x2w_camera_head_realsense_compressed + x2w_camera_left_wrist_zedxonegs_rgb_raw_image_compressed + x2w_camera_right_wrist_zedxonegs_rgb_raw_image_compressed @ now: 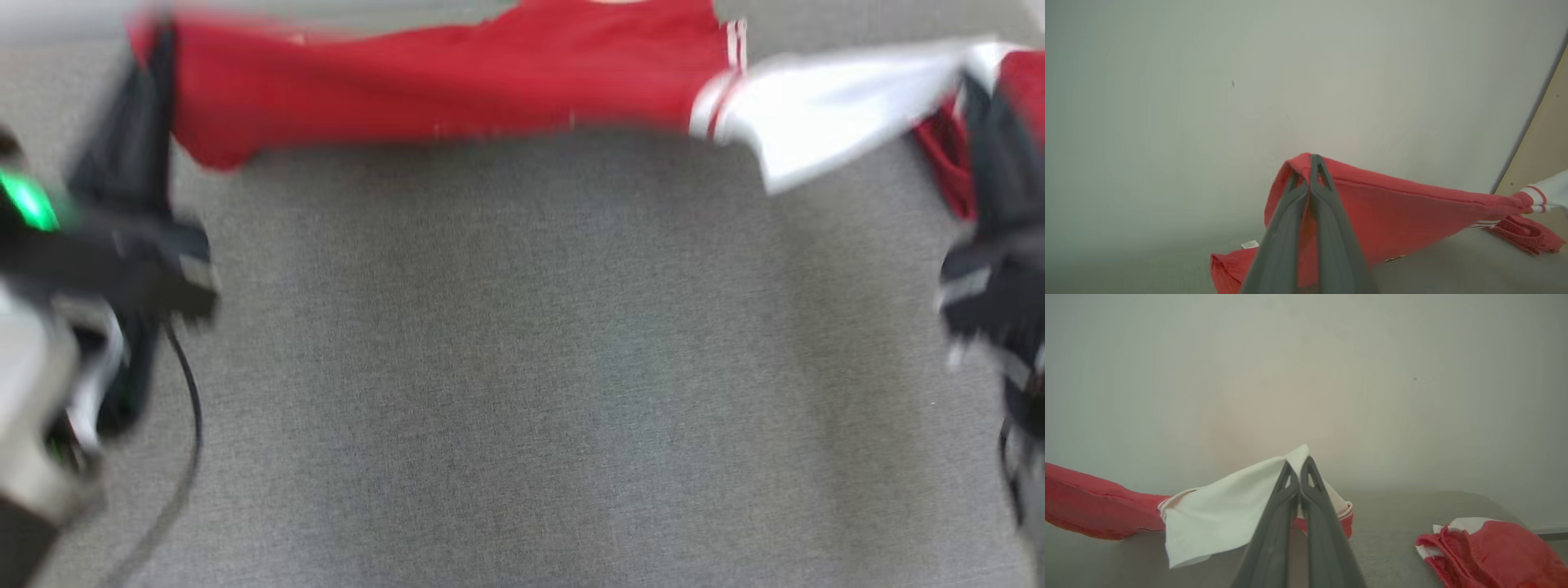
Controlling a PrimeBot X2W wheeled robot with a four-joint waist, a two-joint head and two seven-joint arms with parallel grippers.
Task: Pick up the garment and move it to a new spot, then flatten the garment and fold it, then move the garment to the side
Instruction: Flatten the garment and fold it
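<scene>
The garment [457, 82] is held stretched above the grey tabletop [522, 367], its long axis running straight from one pincer to the other. The left pincer [1312, 161] is clenched on a red corner; the right pincer [1300, 463] is clenched on the white sleeve end (the head view is blurred, so this is read from the wrist views). Cloth sags below each set of fingertips, and a red fold hangs under the left one. Both arms are spread wide, fingers pointed forward; neither is nearer, the load being shared. A lay-down for flattening is judged to be next, with even tension needed across the span.
</scene>
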